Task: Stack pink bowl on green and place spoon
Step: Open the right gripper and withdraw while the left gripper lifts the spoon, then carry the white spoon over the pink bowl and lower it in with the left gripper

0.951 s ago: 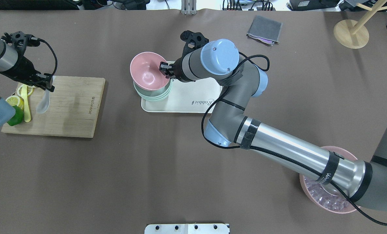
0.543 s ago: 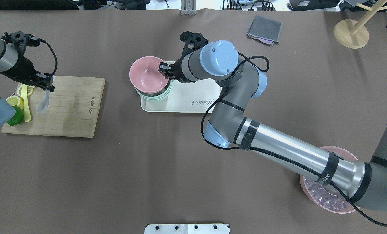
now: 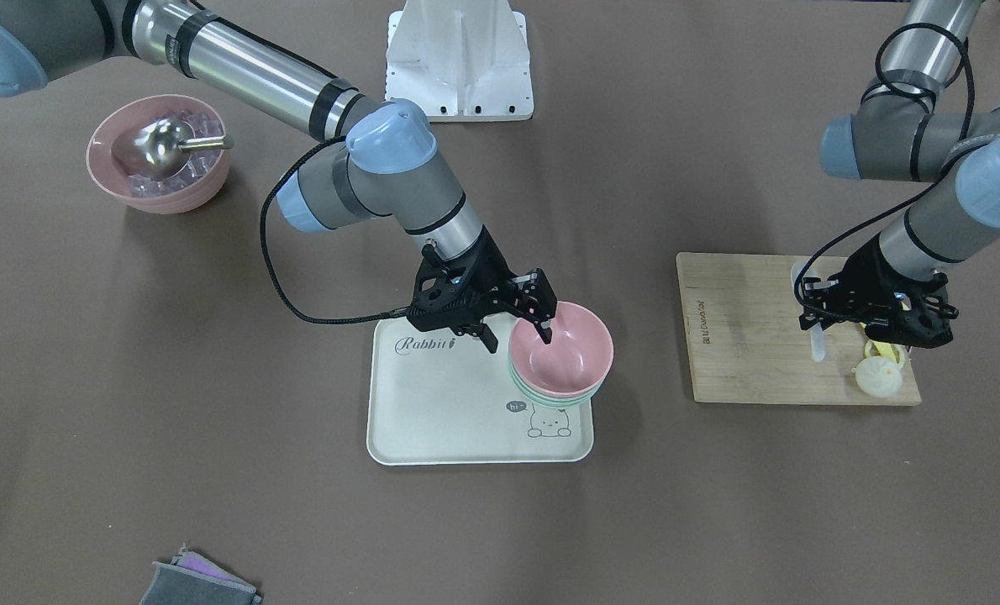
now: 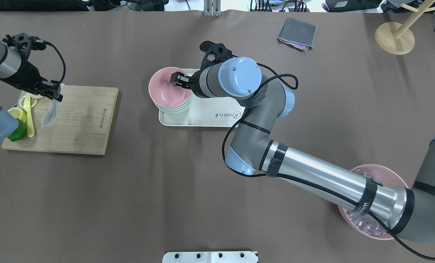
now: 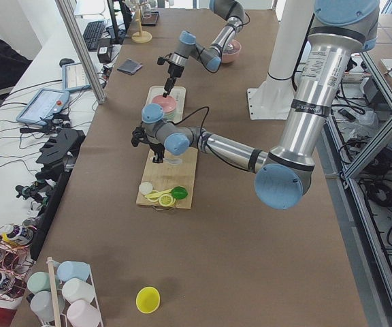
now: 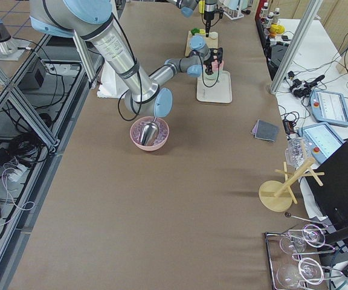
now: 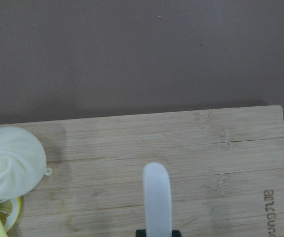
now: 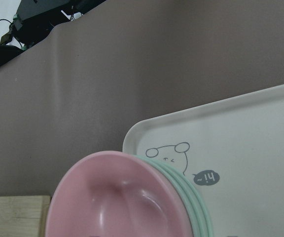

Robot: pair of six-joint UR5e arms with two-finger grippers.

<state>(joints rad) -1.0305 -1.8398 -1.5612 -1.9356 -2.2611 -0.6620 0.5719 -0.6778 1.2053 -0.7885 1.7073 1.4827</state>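
The pink bowl (image 4: 164, 91) sits level, nested on the stack of green bowls (image 4: 173, 107) at the left end of the white tray (image 4: 210, 113). My right gripper (image 3: 517, 336) is open and straddles the pink bowl's rim, one finger inside the bowl and one outside. The right wrist view shows the pink bowl (image 8: 117, 197) resting in the green ones. My left gripper (image 4: 55, 95) is shut on the handle of a white spoon (image 4: 50, 115) and holds it just above the wooden cutting board (image 4: 82, 120). The spoon's handle (image 7: 157, 197) also shows in the left wrist view.
Lemon slices, a lime (image 4: 16, 135), a yellow spoon (image 4: 29, 120) and a white bun (image 3: 878, 378) lie at the board's outer end. A pink bowl of ice with a metal scoop (image 3: 160, 164) stands under my right arm. A grey cloth (image 4: 298, 33) and wooden stand (image 4: 394, 38) are far back.
My right gripper lowered the tilted pink bowl level onto the green stack, and its jaws now stand apart around the rim. The left gripper and spoon barely moved.
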